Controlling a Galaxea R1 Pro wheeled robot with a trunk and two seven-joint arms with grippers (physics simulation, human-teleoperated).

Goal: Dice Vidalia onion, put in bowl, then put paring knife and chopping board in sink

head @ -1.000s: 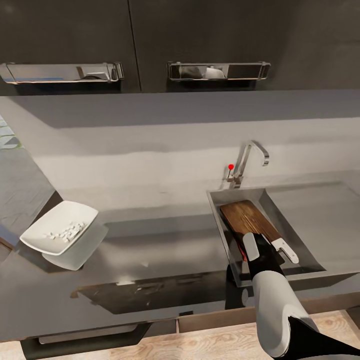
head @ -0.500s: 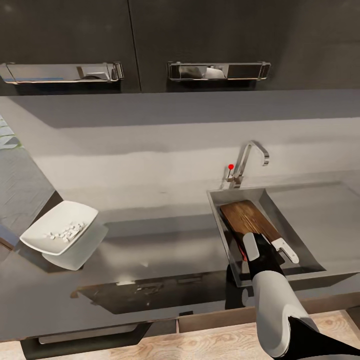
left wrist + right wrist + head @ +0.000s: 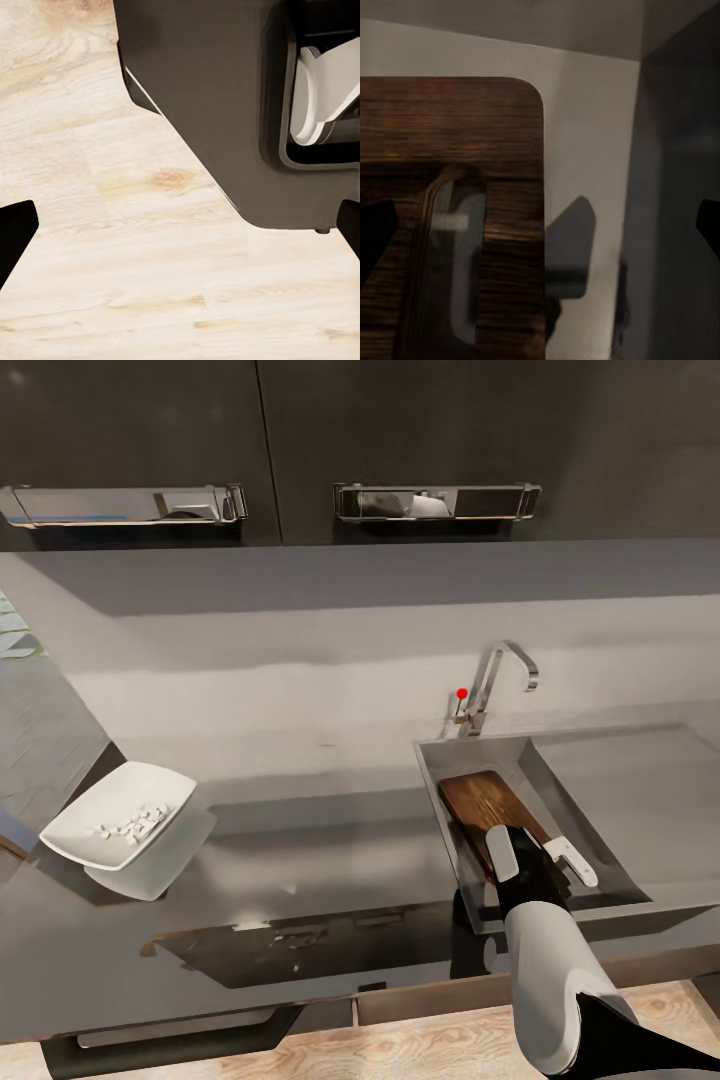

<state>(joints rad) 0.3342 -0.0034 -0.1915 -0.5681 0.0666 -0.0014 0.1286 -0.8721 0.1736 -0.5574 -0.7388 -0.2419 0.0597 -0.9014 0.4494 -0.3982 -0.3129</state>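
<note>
A head camera looks down on a glossy grey desk [image 3: 300, 880] beneath dark wall cabinets. At the right, the steel sink [image 3: 432, 780] has a chrome tap [image 3: 500, 680] with a red-tipped lever behind it. The dark brown chopping board [image 3: 490, 805] lies inside the basin, running from the back toward the front. The paring knife [image 3: 572, 860] can't be made out at the board's near right end. The right arm reaches over the front of the sink, and its right gripper [image 3: 520, 860] hangs just above the board's near end, partly covering it.

In the right wrist view the board [image 3: 450, 150] sits close below, its oval handle slot visible against the grey basin floor. The dark fingertips [image 3: 375, 232] stand far apart at either side, so the jaws appear wide and hold nothing.

At the far left of the desk sits the white bowl [image 3: 100, 800], with small white onion pieces [image 3: 135, 823] inside.

In the left wrist view the left gripper [image 3: 180, 232] points at light wood flooring [image 3: 112, 262] beside a dark cabinet; its jaws are spread wide and empty.
</note>
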